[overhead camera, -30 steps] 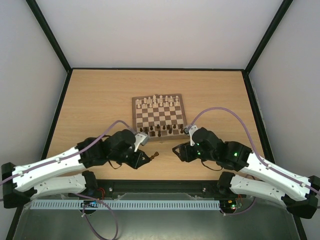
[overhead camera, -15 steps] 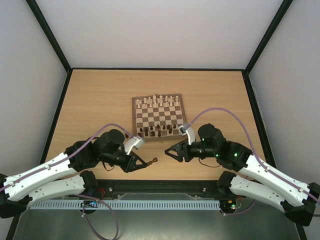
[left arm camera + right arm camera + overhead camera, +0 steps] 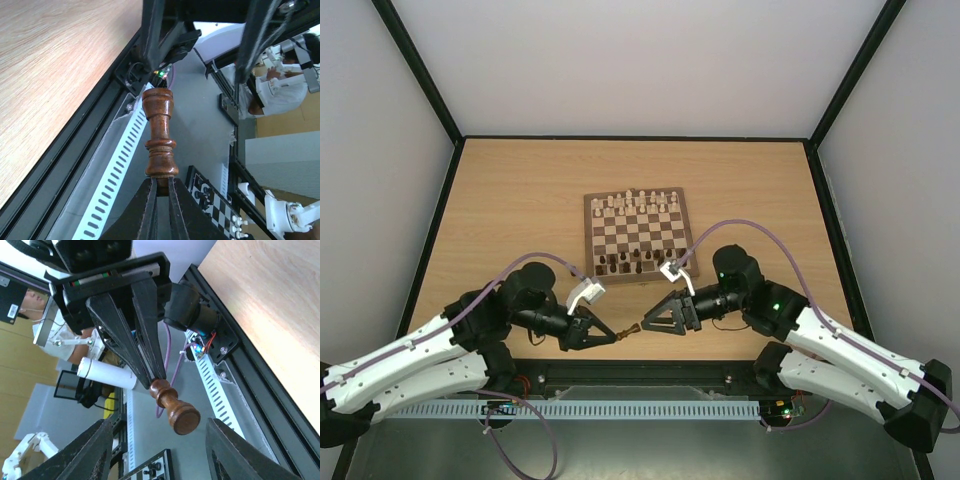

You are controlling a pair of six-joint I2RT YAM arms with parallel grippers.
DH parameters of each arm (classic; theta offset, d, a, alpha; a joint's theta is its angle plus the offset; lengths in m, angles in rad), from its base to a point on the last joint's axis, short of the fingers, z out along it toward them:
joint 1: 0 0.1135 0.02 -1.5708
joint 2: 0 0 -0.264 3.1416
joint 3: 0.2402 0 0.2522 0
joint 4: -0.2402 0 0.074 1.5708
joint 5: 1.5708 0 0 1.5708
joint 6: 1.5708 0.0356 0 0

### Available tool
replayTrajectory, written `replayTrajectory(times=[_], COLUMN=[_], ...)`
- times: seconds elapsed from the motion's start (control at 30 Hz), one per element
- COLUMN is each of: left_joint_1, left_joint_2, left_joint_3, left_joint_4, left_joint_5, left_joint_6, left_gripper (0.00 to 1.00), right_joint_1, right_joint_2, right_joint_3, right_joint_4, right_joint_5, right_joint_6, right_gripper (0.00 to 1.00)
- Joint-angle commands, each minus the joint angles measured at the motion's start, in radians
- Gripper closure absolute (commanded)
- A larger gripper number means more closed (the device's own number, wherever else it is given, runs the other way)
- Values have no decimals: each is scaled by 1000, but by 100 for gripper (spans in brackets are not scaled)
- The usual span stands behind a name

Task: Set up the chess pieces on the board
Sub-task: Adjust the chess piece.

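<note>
- The left gripper (image 3: 159, 197) is pinching the top of a dark chess piece (image 3: 159, 135), with its fingers nearly together. The piece is sticking straight out from the tips.
- The dark chess piece is hanging over the near part of the table (image 3: 520, 200), near the front of the board (image 3: 638, 233) but off it.
- The right gripper (image 3: 644, 325) is facing the left one tip to tip. Its jaws are standing apart on either side of the piece's base, not touching it.
- The other dark pieces (image 3: 635, 262) are standing on the board's near rows, and the pale pieces (image 3: 640, 203) on the far rows.
</note>
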Motion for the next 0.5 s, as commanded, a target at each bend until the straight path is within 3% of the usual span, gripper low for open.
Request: replayTrajectory(times=[0.0,0.47], left_joint_1=[16,65], left_joint_2=[-18,-29], left_joint_3=[-17,-63], left_joint_4=[65,138], left_joint_5=[76,185], left_joint_6=[0,-3], left_gripper=[92,90], right_joint_1=[-4,-4], right_joint_2=[10,18], right_joint_3=[-27,-52], right_joint_4=[46,99], right_joint_5=[-93,-159], right_joint_6=[12,23], right_gripper=[49,59])
